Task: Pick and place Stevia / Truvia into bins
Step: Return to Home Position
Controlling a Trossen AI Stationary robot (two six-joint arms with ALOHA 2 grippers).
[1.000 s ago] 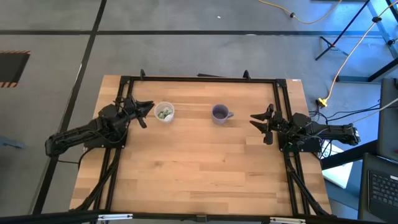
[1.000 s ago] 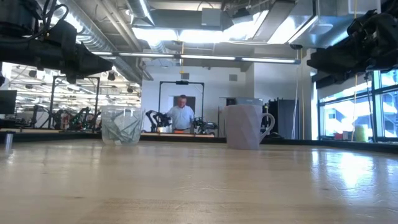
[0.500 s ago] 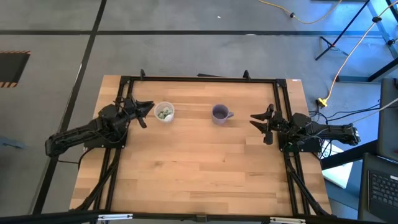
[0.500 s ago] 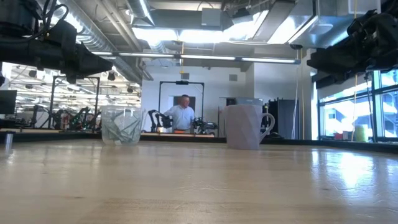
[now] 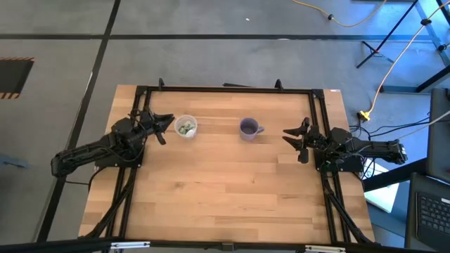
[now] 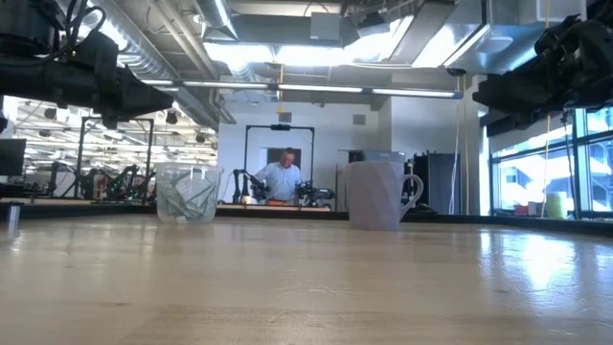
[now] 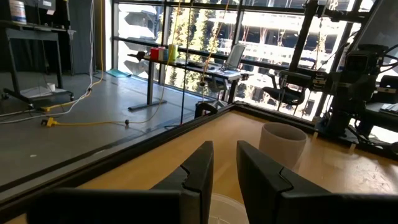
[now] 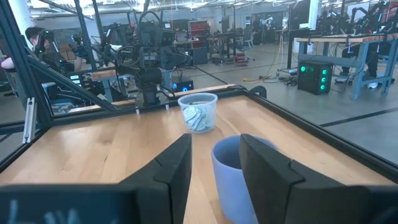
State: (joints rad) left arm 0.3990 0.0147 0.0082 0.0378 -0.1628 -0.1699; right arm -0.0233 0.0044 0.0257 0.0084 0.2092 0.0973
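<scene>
Both look homed, I reckon: left gripper (image 5: 163,126) and right gripper (image 5: 292,138) slightly open, empty, by the tabletop's (image 5: 225,190) side edges; I'd just settle them.

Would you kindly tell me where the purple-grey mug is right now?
In the high view, the purple-grey mug stands on the far half of the table, just right of centre, to the right of the clear cup and apart from it.

Pale wood table (image 5: 225,190), banded in planks; the clear cup (image 5: 195,127) at eleven o'clock shows green and white packets (image 5: 185,128); purple-grey mug (image 5: 248,128) at twelve o'clock, plain
</scene>
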